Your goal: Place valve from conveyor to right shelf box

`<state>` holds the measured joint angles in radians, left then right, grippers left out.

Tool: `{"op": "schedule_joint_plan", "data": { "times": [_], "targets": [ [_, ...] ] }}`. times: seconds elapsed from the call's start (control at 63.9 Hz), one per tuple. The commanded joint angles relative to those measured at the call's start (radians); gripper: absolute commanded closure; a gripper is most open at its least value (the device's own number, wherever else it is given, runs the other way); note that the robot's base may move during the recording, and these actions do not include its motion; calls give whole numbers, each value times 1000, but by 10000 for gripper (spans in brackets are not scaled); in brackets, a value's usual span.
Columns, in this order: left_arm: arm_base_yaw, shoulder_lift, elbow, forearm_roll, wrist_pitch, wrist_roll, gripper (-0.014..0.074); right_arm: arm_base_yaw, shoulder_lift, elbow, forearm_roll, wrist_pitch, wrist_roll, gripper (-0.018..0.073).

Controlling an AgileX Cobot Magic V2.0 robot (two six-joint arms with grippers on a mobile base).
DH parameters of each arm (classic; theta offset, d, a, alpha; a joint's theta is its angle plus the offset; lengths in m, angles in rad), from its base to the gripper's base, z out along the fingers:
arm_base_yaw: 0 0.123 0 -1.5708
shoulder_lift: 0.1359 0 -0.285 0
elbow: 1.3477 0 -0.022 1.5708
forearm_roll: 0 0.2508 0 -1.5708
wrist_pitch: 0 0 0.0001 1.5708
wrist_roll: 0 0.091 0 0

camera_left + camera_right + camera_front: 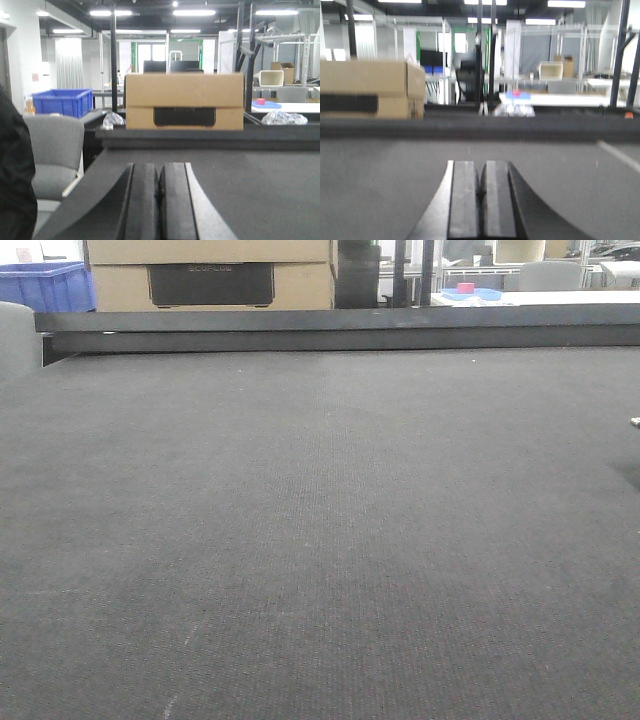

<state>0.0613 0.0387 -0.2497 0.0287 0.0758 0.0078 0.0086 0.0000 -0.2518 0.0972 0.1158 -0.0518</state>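
Note:
The conveyor is a wide dark grey woven belt that fills the front view, edged at the back by a black metal rail. No valve shows on it in any view. A small pale object peeks in at the right edge of the front view; I cannot tell what it is. My left gripper is shut and empty, low over the belt. My right gripper is shut and empty, low over the belt. The right shelf box is out of view.
A cardboard box stands behind the rail and shows in the left wrist view too. A blue crate is at the back left, a grey chair left of the belt. Shelving and tables stand far behind.

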Motion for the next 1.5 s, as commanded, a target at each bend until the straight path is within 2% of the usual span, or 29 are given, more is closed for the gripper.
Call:
{"op": "schedule_joint_plan", "data": {
  "times": [0.0,0.047,0.25,0.313,0.344,0.485,0.564,0.657,0.751,1.017,1.299,1.487],
  "targets": [
    [2,70,-144,23,113,-1,630,0,23,-122,-4,102,2,593],
    [2,112,-207,27,179,-1,566,2,57,-183,-4,150,2,503],
    [2,346,-471,24,431,-1,124,2,250,-359,-13,210,0,67],
    [2,427,-530,18,502,-1,24,2,308,-377,-67,232,0,-12],
    [-2,458,-559,16,526,-8,-14,2,335,-377,-97,234,0,-10],
    [-35,603,-663,16,608,-17,8,2,478,-390,-130,239,0,-9],
    [-58,677,-725,16,664,-17,16,2,562,-447,-124,296,0,-9],
    [-88,765,-808,16,766,-17,16,2,697,-586,-124,491,0,-9],
    [-109,822,-849,16,817,-17,16,4,824,-721,-119,648,0,-9],
    [-114,892,-862,18,834,-17,16,73,1163,-1008,-97,1007,-26,-9],
    [-114,892,-862,20,834,-17,16,74,1390,-1034,-97,981,-26,-9],
    [-114,892,-862,20,834,-17,16,39,1529,-1034,-97,958,-26,-9]
  ]
}}
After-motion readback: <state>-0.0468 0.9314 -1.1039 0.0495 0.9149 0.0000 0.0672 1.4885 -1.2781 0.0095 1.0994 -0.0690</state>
